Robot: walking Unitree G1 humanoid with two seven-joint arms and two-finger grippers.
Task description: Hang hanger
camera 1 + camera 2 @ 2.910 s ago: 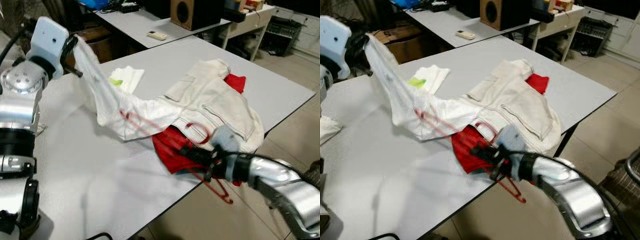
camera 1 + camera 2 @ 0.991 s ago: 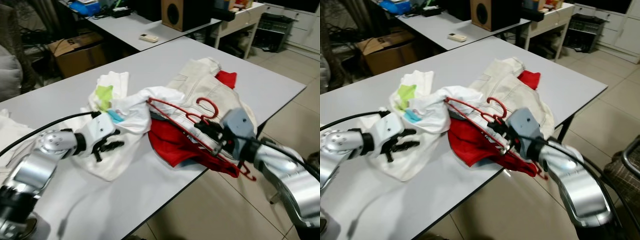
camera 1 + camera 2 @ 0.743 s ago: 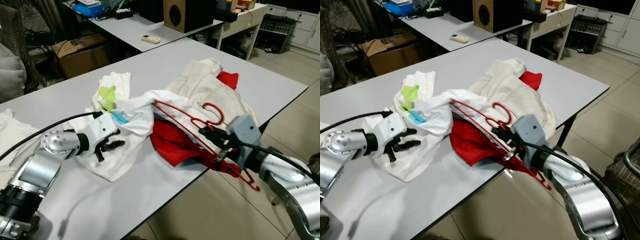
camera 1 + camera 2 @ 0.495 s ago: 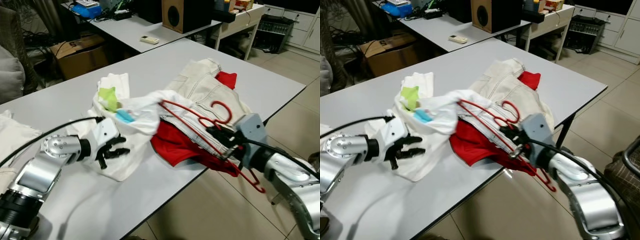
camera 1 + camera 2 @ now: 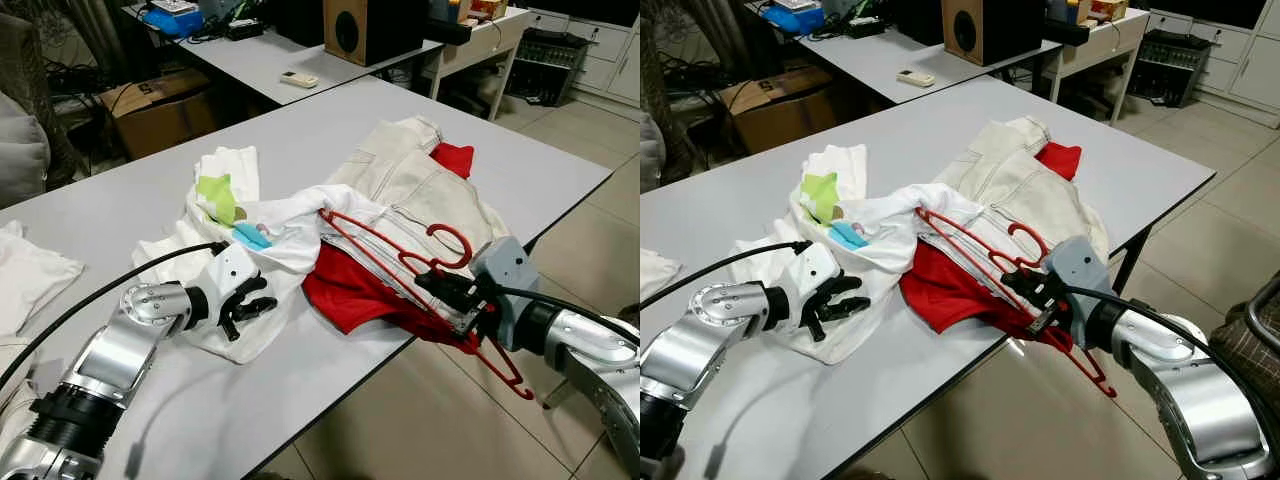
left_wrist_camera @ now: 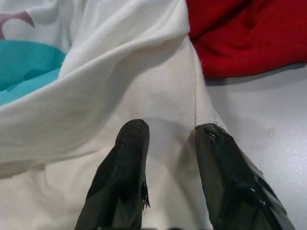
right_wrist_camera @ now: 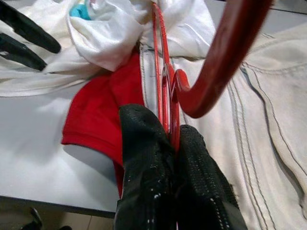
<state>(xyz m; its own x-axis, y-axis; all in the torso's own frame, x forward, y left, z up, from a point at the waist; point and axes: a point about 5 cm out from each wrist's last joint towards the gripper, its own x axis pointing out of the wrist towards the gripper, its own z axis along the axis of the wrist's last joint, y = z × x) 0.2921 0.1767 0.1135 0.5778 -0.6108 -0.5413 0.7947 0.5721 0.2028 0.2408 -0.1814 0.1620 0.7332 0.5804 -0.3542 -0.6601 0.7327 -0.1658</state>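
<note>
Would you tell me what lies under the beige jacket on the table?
A red garment shows beneath the beige jacket, spreading toward the table edge; how far underneath it reaches is covered.

Bare table [image 5: 560, 165] beyond clothes heap [image 5: 400, 190]

A grey table [image 5: 540, 165] runs from the lower left to the right edge of the head views, its near edge slanting across the lower middle. In the centre lies a heap of clothes: a cream denim jacket [image 5: 420, 185] toward the upper right, a red garment [image 5: 345, 290] under its near side, and a white T-shirt [image 5: 260, 225] with green and blue print to the left. Another white cloth [image 5: 30, 275] lies at the left edge.
</note>
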